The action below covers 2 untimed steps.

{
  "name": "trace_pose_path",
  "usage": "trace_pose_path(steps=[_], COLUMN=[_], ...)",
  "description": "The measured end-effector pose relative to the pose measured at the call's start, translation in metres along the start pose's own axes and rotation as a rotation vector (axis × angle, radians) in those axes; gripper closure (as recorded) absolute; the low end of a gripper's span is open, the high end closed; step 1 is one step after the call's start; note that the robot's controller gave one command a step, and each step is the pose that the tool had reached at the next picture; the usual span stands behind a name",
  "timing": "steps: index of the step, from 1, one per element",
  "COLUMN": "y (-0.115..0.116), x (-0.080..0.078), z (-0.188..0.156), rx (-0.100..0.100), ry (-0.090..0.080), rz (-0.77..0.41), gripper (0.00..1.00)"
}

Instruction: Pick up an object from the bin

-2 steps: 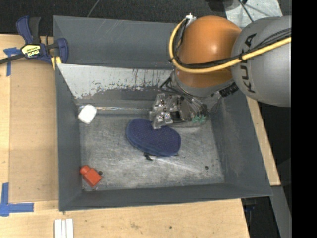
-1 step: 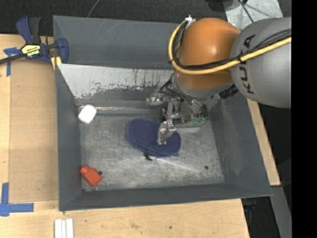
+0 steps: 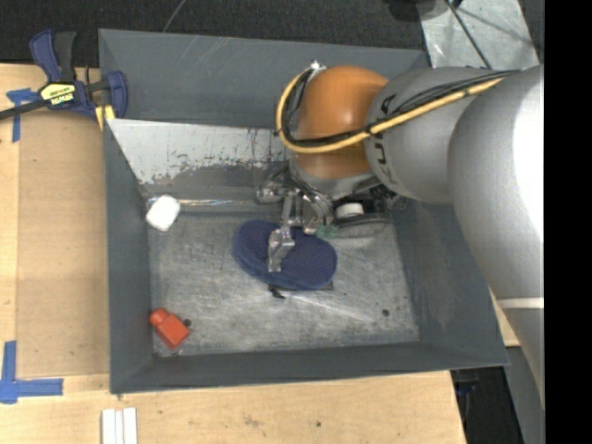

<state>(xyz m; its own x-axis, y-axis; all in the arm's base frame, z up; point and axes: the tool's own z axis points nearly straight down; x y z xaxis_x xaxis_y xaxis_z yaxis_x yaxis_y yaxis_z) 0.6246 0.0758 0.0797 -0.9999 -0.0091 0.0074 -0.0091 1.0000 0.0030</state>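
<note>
the lettering "QUICK-GRIP" is legible on the yellow label of the clamp at the left.

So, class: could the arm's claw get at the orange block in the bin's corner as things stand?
Probably yes. The orange block lies alone, with nothing between it and the claw, which is over the blue cloth. But it sits close to the bin corner, which may crowd the claw.
</note>
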Motion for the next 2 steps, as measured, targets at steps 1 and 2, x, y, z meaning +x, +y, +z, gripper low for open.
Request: trace_pose_path(steps=[1, 2], y=[0.0, -0.009], x=[0.0, 0.017], z=[-0.004, -0.143], rx=[0.0, 0.002], ry=[0.003, -0.02], rz=[0.0, -0.014], gripper=[1.0, 1.0])
